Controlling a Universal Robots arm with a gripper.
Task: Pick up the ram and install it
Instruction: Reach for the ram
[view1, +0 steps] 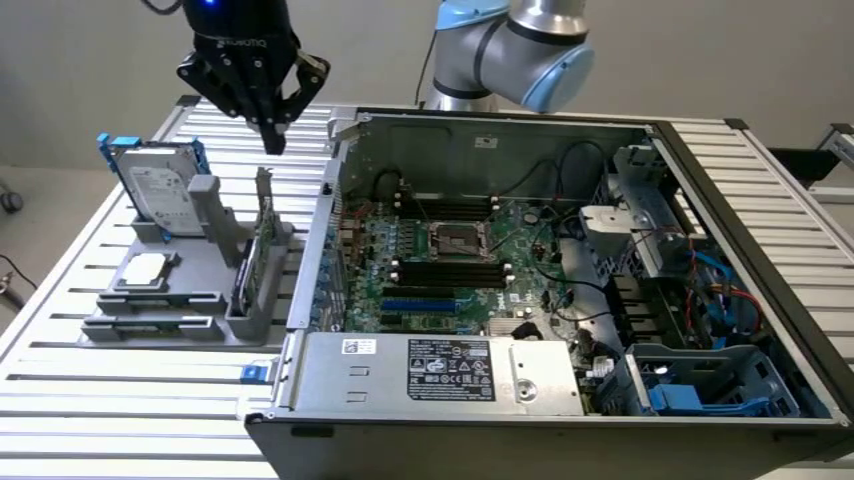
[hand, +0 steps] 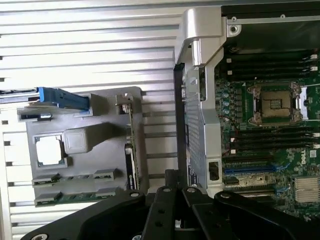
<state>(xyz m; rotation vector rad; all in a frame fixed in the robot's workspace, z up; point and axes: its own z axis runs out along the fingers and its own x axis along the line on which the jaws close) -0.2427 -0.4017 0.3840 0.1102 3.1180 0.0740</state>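
Exterior view: closed gripper (view1: 275, 140) high up, to the right of ram (view1: 264, 205)

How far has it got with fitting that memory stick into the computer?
Nothing looks done yet. The ram stands in its grey holder beside the case; the claw, shut and empty, hovers high up, to the right of it. The motherboard's black slots look empty.

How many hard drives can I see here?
1. The hard drive stands upright in the grey holder, at the exterior view's left of the case. Others may be hidden inside the case.
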